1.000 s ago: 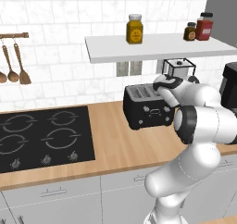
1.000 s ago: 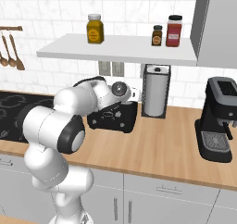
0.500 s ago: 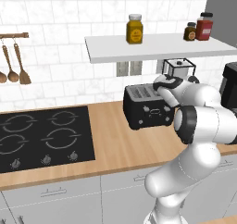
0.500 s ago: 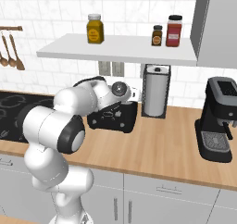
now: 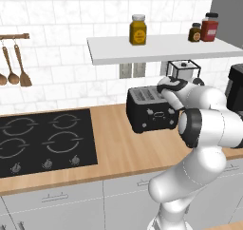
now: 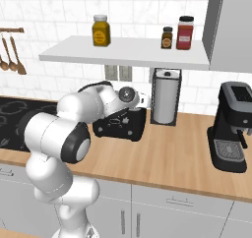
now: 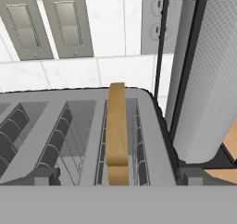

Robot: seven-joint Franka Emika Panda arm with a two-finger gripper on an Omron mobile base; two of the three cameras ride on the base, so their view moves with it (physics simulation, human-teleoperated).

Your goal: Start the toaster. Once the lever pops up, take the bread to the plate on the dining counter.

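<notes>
You are looking at a black boxy toaster point(image 5: 151, 111) with four silvery top slots and small round knobs on its long face, standing on the wood counter point(image 5: 123, 148) beside the hob point(image 5: 45, 138), just left of the paper towel holder point(image 6: 166, 97). In the hand view the bread point(image 7: 116, 130), a tan-brown slice seen edge-on, stands upright in the slot nearest the paper towel. Your gripper point(image 7: 115, 179) hangs directly over that slot, one finger tip point(image 7: 44, 177) on each side of the slice, jaws spread fully wide, grasping nothing and clear of the bread.
</notes>
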